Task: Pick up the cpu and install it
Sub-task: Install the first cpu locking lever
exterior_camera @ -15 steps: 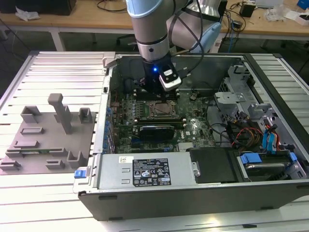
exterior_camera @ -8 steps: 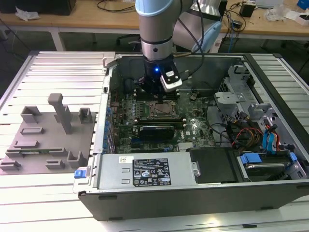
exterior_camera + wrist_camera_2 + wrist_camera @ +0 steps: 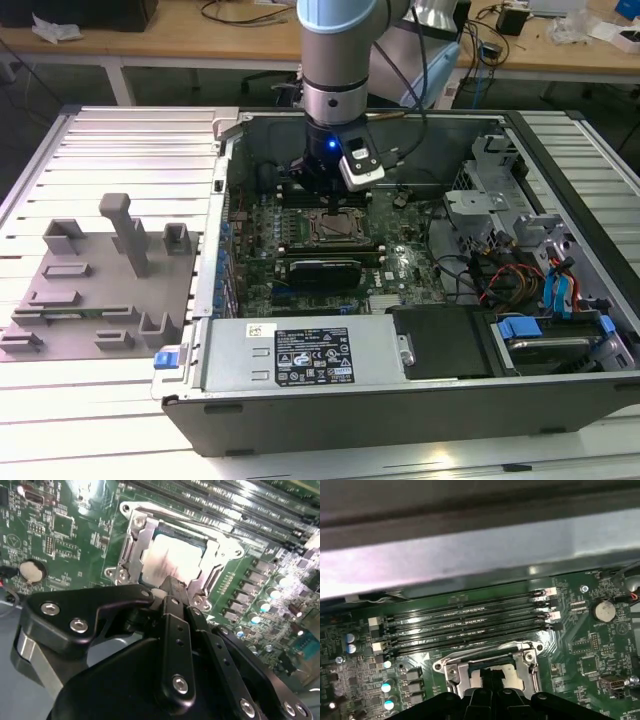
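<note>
The cpu (image 3: 172, 560) is a silver square chip lying flat inside the open metal socket frame (image 3: 131, 545) on the green motherboard; it also shows in the first wrist view (image 3: 509, 670). My gripper (image 3: 169, 584) hangs straight over the socket (image 3: 340, 232) inside the open computer case. Its black fingers are shut together with nothing between them. The tips sit just above one edge of the chip and cover part of it. In the exterior view the gripper (image 3: 330, 205) hides only a small part of the chip.
Memory slots (image 3: 470, 622) run beside the socket, with the case wall behind them. A coin battery (image 3: 604, 611) sits on the board. The power supply (image 3: 310, 355) fills the case front, and drive bays with cables (image 3: 540, 300) are at the exterior view's right. A grey fixture plate (image 3: 100, 290) lies at its left.
</note>
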`<state>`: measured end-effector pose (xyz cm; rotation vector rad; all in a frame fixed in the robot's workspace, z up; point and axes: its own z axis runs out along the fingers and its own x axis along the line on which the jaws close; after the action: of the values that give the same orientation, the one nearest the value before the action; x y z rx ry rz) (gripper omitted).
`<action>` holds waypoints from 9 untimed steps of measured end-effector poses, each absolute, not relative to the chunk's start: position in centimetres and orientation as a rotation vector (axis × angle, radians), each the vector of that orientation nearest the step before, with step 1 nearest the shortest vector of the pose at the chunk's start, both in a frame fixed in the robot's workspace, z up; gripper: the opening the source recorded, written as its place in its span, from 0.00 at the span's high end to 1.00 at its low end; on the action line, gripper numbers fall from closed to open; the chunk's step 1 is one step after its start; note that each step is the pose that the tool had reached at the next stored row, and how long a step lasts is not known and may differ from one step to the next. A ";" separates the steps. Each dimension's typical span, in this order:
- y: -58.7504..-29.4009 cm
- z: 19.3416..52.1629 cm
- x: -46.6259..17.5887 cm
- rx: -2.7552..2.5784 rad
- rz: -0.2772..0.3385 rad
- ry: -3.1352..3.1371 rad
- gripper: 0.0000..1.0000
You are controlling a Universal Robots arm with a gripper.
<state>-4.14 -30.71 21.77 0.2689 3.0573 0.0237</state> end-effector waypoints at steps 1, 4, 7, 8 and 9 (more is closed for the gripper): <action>-31.0 21.8 -4.1 0.269 0.024 3.058 0.89; -32.6 21.8 -4.1 0.269 0.024 3.060 0.89; -32.7 24.8 -3.8 0.269 0.028 3.061 0.89; -32.6 24.8 -3.8 0.269 0.029 3.061 0.89; -32.7 24.8 -3.8 0.269 0.029 3.061 0.89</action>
<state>-3.82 -32.65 24.82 0.2693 3.0607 0.0291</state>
